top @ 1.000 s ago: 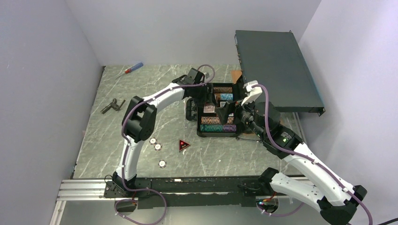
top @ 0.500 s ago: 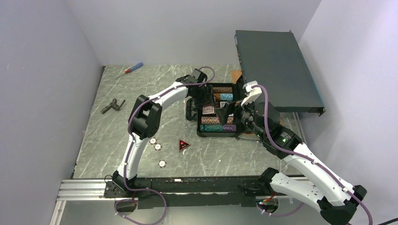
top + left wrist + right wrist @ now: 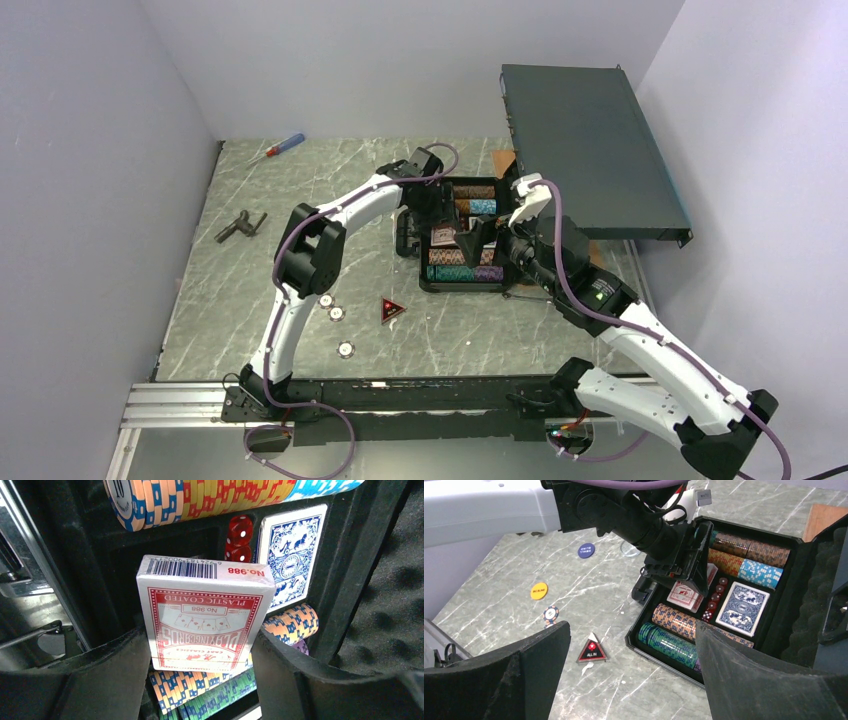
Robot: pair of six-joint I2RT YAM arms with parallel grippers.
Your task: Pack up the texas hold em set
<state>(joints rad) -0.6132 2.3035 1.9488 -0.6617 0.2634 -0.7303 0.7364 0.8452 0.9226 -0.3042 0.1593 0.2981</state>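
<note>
Texas hold em set (image 3: 460,287): open on the table (image 3: 300,220) between the two arms, foam-lined lid (image 3: 811,595) raised along its right side. Holds chip rows (image 3: 674,622), a blue deck (image 3: 744,602) and red dice (image 3: 715,599) in their compartments.

Step in hand, as judged: seating of the red deck (image 3: 205,615). Left gripper (image 3: 201,639) clamped on the long sides of the red deck, with the deck tilted over the dark vacant compartment (image 3: 125,580) just beside the red dice. Contact of its lower end with the compartment floor: not discernible. Right gripper (image 3: 631,632) spread wide and empty, hovering near the front of the set.

Next move, as judged: level the red deck with the vacant compartment and lower until flat. Then part the fingers (image 3: 100,680) and withdraw upward without dragging the neighbouring chip rows.

Left to do, as judged: collect the triangular all-in marker (image 3: 591,651), the round buttons (image 3: 539,590) and the three loose chips (image 3: 550,613), all lying on the table apart from the set. Then shut the lid.
</note>
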